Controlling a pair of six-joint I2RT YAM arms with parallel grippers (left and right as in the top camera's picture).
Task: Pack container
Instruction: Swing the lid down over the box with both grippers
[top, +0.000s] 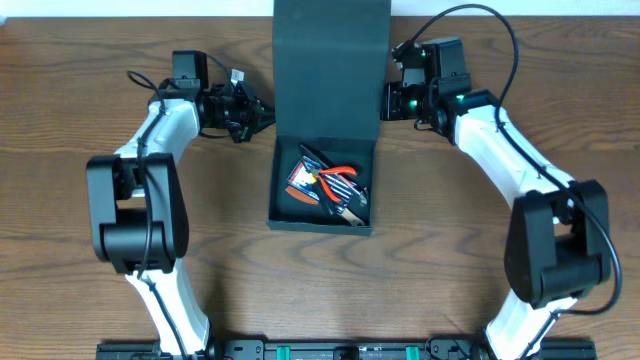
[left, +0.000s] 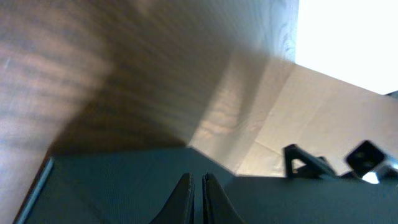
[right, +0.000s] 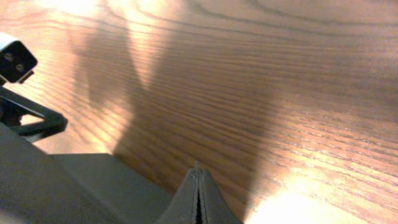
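Note:
The dark teal-black container (top: 283, 215) stands at the table's middle with its flap lid (top: 330, 70) raised at the back. Inside lie orange-handled pliers (top: 342, 177) and other small hand tools. My left gripper (top: 265, 112) is at the lid's left edge, its fingers (left: 197, 178) together with only a thin gap and nothing between them, over the dark lid surface (left: 106, 186). My right gripper (top: 387, 100) is at the lid's right edge, its fingers (right: 198, 173) shut and empty beside the lid (right: 68, 186).
Brown wooden table (top: 110, 302) lies on all sides of the box. A white wall strip runs along the table's far edge. Each wrist view shows the opposite arm beyond the lid: (left: 323, 162), (right: 18, 62).

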